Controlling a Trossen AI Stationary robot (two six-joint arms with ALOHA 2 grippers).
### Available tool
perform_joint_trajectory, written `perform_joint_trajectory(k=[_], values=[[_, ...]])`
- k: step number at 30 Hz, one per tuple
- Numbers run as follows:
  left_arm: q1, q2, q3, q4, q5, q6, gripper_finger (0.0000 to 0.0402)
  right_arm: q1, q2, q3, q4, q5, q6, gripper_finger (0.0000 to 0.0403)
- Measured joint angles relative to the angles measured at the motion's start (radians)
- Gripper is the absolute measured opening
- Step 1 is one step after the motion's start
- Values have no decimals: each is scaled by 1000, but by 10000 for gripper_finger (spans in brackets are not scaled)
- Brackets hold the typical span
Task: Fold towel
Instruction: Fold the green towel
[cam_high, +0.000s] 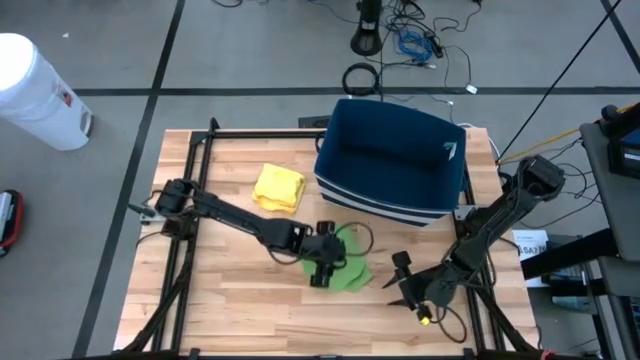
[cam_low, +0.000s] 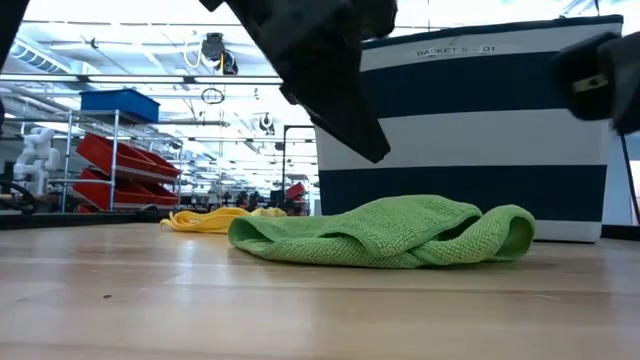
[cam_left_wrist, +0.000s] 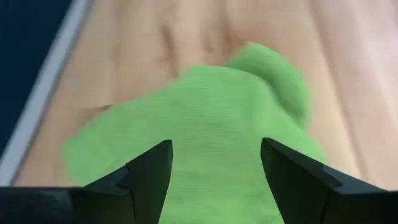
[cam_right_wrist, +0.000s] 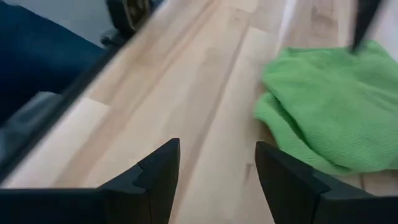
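A green towel (cam_high: 352, 270) lies crumpled in a low heap on the wooden table, a little right of the middle (cam_low: 390, 235). My left gripper (cam_high: 322, 272) hangs open just above the towel's left part, pointing slantwise down, with the cloth (cam_left_wrist: 211, 118) showing between and beyond its fingers. In the low view its finger (cam_low: 372, 145) is clear of the towel. My right gripper (cam_high: 398, 282) stands open to the towel's right, low over bare wood (cam_right_wrist: 217, 168), with the towel (cam_right_wrist: 336, 106) ahead of it.
A navy basket with white stripes (cam_high: 385, 205) stands right behind the towel (cam_low: 470, 130). A folded yellow cloth (cam_high: 278, 187) lies at the back left. Bare wood stretches along the table's near edge and left half.
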Motion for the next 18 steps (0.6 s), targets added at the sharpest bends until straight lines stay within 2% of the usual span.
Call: perform_joint_trajectory(k=[9,15,18], values=[[-138,61,0,49,1,121,252,-86,109,0,105,-3,-83,196],[-172,115,-1,77,-156,162,252,-117,145,-1,128,-6,-79,196],[-179,127,-1,71,-159,187,252,-117,143,-1,143,-10,-82,196]])
